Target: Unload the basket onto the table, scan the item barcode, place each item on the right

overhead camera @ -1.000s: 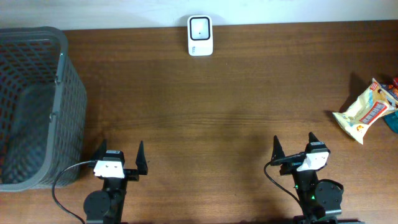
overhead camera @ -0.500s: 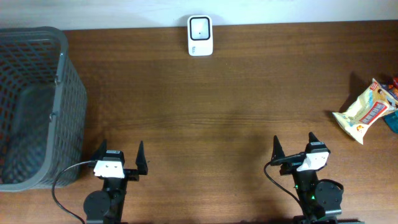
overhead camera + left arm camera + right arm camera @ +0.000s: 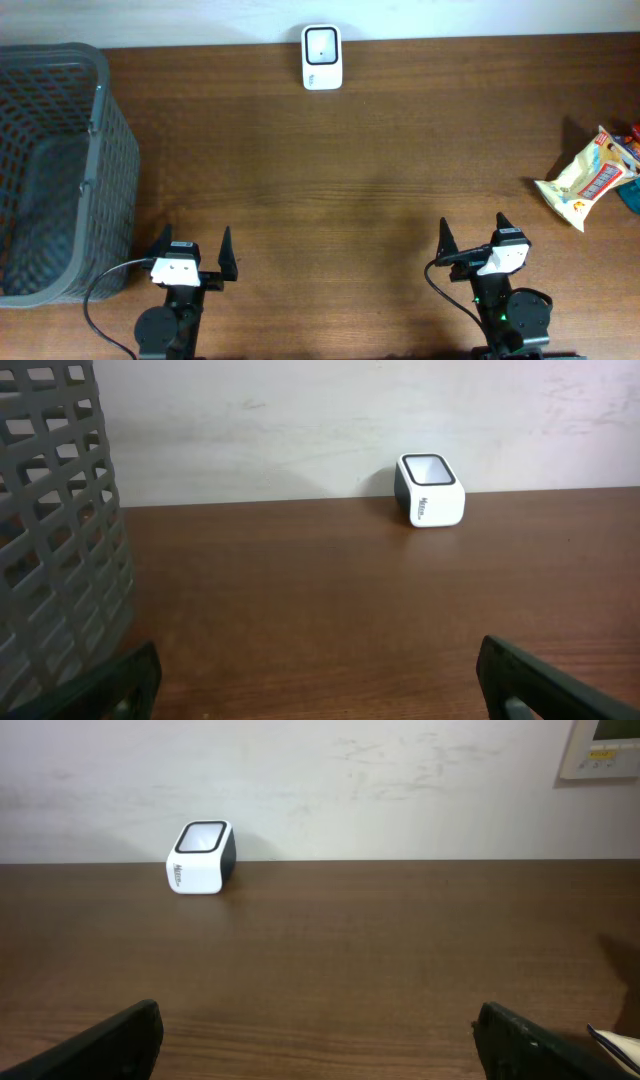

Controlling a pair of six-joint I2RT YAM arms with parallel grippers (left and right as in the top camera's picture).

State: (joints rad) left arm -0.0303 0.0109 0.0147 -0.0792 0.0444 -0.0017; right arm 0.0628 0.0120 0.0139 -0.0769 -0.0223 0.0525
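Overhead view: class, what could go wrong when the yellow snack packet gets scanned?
1. The crinkly yellow snack packet lies near the right edge of the brown wooden table; the open right gripper might nudge it off.
2. No barcode shows, so it may reach the small white scanner box facing away.

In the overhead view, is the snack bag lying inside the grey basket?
No, the snack bag lies on the table at the right edge; the grey basket stands far left.
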